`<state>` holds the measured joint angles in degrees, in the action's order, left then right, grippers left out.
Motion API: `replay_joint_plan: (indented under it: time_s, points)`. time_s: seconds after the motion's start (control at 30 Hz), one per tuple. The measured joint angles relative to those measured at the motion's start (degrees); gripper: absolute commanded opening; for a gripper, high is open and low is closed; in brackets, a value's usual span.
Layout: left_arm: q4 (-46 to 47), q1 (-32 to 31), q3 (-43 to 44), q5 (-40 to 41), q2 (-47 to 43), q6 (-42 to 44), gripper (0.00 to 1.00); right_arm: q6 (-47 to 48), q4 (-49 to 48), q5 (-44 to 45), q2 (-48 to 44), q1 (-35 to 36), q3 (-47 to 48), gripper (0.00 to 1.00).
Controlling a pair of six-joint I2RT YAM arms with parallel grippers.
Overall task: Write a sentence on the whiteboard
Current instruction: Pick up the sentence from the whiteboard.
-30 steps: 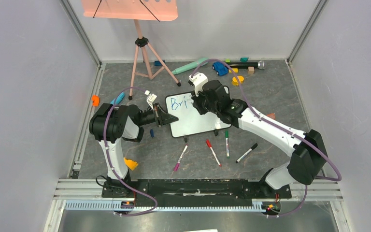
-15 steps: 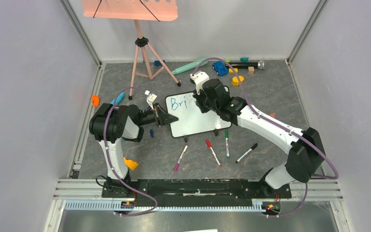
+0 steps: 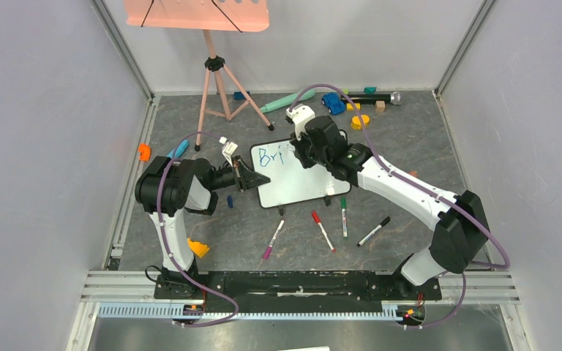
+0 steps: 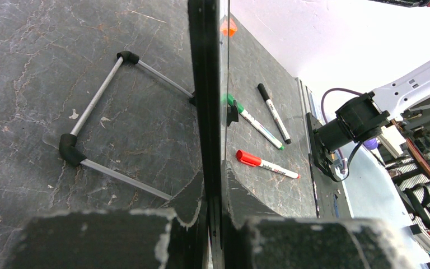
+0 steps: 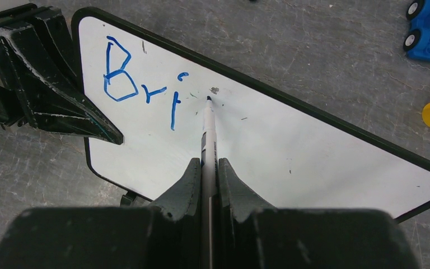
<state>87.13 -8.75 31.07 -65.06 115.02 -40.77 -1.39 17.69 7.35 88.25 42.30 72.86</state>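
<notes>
The whiteboard (image 3: 296, 183) stands tilted on its two black feet in the middle of the floor. My left gripper (image 3: 252, 178) is shut on its left edge; in the left wrist view the black frame (image 4: 207, 112) runs between the jaws of that gripper (image 4: 215, 190). The sentence (image 5: 140, 84) reads "Bri" in blue at the board's top left. My right gripper (image 5: 207, 168) is shut on a marker (image 5: 208, 134). The marker's tip rests on the board (image 5: 291, 140) just right of the "i". In the top view the right gripper (image 3: 301, 152) hides the board's upper middle.
Loose markers lie in front of the board: purple (image 3: 274, 239), red (image 3: 323, 231), green (image 3: 343, 216), black (image 3: 374, 231). A salmon music stand (image 3: 197, 14) on a tripod stands at the back. A blue toy car (image 3: 333, 103), a yellow toy (image 3: 360, 121) and other toys lie behind.
My right gripper with the marker has shifted slightly up toward the board's far edge. The writing still reads "Bri". The left gripper and the board have not moved.
</notes>
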Motion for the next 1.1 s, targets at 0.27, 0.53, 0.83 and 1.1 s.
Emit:
replay_joint_plan:
  time_s: [0.27,0.53,0.83,1.1]
  points:
    - [0.0,0.0,0.0,0.0,0.0,0.0,0.02,0.0,0.0,-1.5,0.0,-0.1,0.0,0.00]
    - [0.0,0.0,0.0,0.0,0.0,0.0,0.02,-0.1,0.1,-2.8,0.0,-0.1,-1.4,0.00]
    - [0.0,0.0,0.0,0.0,0.0,0.0,0.02,0.0,0.8,-2.4,-0.5,0.0,-2.5,0.00]
    - [0.0,0.0,0.0,0.1,0.0,0.0,0.02,0.0,1.8,-1.4,-0.3,-0.2,-1.4,0.00]
